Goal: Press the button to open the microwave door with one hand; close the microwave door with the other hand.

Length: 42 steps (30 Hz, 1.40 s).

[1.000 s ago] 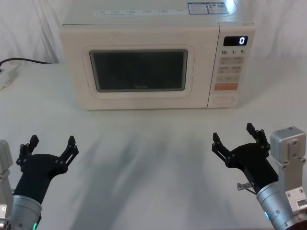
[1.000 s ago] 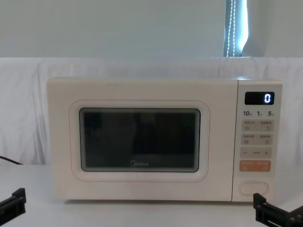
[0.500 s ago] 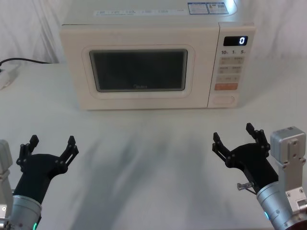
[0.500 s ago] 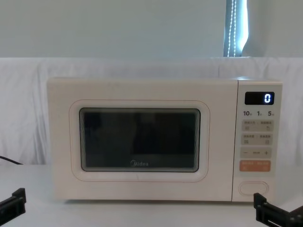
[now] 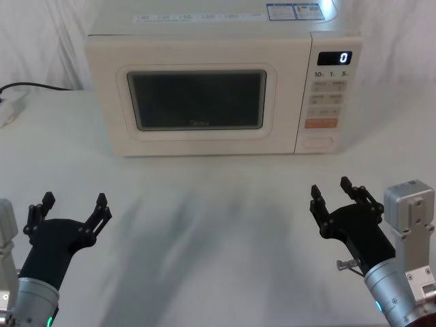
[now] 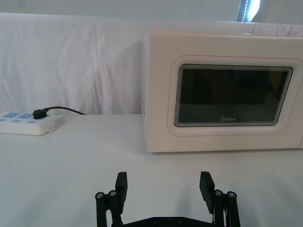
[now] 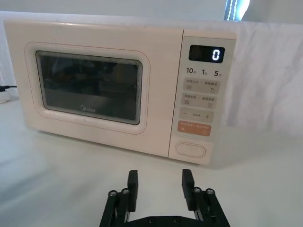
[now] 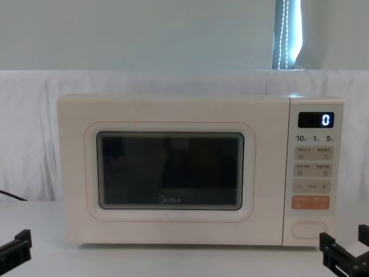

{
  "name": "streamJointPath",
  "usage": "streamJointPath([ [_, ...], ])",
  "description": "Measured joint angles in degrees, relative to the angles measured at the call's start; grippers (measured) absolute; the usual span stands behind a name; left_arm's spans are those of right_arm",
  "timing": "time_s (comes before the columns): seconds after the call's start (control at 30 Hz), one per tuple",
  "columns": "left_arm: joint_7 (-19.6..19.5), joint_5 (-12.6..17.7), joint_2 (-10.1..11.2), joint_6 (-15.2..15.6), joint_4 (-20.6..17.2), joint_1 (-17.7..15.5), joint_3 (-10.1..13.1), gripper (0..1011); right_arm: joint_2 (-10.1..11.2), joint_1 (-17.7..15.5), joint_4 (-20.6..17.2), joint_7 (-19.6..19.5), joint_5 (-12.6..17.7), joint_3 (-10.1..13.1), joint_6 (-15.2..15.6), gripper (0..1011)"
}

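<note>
The cream microwave stands at the back of the table with its door (image 5: 197, 102) (image 8: 170, 172) (image 7: 90, 87) (image 6: 232, 97) shut. On the control panel to the right of the door, the pill-shaped button (image 5: 318, 142) (image 8: 308, 229) (image 7: 190, 150) is the lowest key, under the orange key. My left gripper (image 5: 73, 204) (image 6: 164, 182) hovers low at the near left, open wide and holding nothing. At the near right, roughly in line with the button, my right gripper (image 5: 332, 191) (image 7: 160, 182) (image 8: 345, 245) is open with a narrower gap. Both are well short of the microwave.
A white power strip (image 6: 26, 124) with a black cable (image 5: 27, 86) lies at the far left beside the microwave. White cloth covers the table (image 5: 218, 204) and the wall behind. Bare tabletop lies between the grippers and the microwave front.
The right gripper's fingers have drawn closer together and its tips have shifted slightly toward each other. The left gripper and the microwave have not moved.
</note>
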Motion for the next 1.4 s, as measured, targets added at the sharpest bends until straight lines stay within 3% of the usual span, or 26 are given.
streamJointPath([
  [0.4,0.0,0.0,0.0,0.0,0.0,0.0,0.0,1001,0.0,0.0,0.0,0.0,0.0,0.0,0.0,226],
  [0.53,0.0,0.0,0.0,0.0,0.0,0.0,0.0,1001,0.0,0.0,0.0,0.0,0.0,0.0,0.0,153],
  [0.63,0.0,0.0,0.0,0.0,0.0,0.0,0.0,1001,0.0,0.0,0.0,0.0,0.0,0.0,0.0,27],
  [1.13,0.0,0.0,0.0,0.0,0.0,0.0,0.0,1001,-0.1,0.1,0.0,0.1,0.0,0.1,0.1,0],
  [1.4,0.0,0.0,0.0,0.0,0.0,0.0,0.0,1001,-1.7,3.2,2.6,3.6,1.7,1.4,4.1,0],
])
